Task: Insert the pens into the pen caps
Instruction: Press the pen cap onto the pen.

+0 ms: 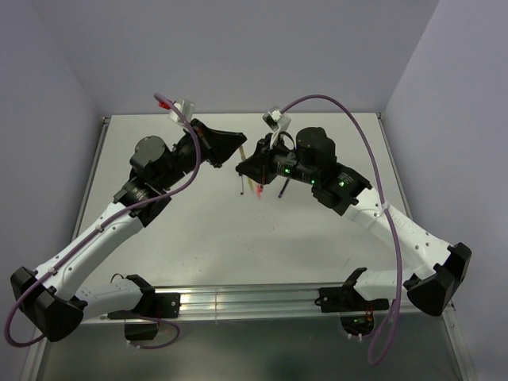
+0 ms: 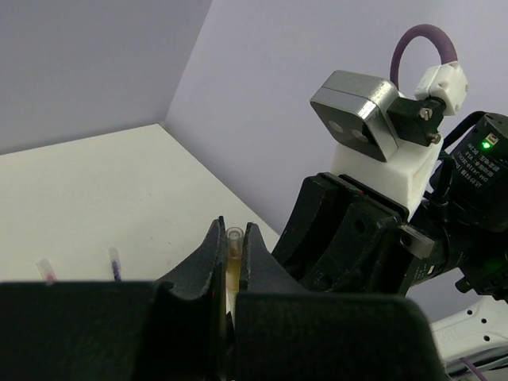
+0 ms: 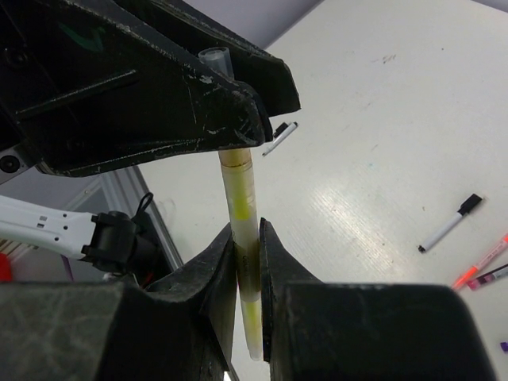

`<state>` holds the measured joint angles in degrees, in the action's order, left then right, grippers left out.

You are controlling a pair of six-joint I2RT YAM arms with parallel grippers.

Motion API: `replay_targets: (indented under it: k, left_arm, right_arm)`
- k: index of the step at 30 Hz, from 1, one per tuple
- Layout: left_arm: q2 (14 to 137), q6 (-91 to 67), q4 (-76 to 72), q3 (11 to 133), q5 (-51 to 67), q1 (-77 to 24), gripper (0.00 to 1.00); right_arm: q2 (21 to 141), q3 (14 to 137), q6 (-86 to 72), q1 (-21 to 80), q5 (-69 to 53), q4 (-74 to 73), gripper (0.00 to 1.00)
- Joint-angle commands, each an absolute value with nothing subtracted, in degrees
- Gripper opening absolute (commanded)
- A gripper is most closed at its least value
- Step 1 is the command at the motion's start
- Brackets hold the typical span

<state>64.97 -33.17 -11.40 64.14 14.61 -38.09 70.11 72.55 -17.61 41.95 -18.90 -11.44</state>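
Clamped in right gripper point(image 3: 248, 238), yellow pen point(image 3: 240, 190) — long axis upright, in line with clear cap point(image 3: 214, 57) pinched by left gripper point(image 2: 233, 234).

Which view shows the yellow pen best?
Right wrist: the yellow pen shows nearly full length, pinched by the right hand with its top clamped in the left hand. Left wrist shows only its clear-tipped end between the fingers. Top external shows just a pale sliver between the hands.
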Motion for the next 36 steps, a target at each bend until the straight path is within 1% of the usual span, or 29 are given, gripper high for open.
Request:
replay_targets:
  k: [1,36]
  left_arm:
    - [64.60,-34.37,0.53,60.30,25.84,-42.54,0.00]
    - [66.80,-39.46,-4.66,53.62,24.79,-47.28,0.00]
  right_arm:
    - [69.52,80.68,-18.90,38.06,-8.70,6.06,0.00]
    - [72.77,86.66,-18.46,34.37,-10.02,7.21,0.00]
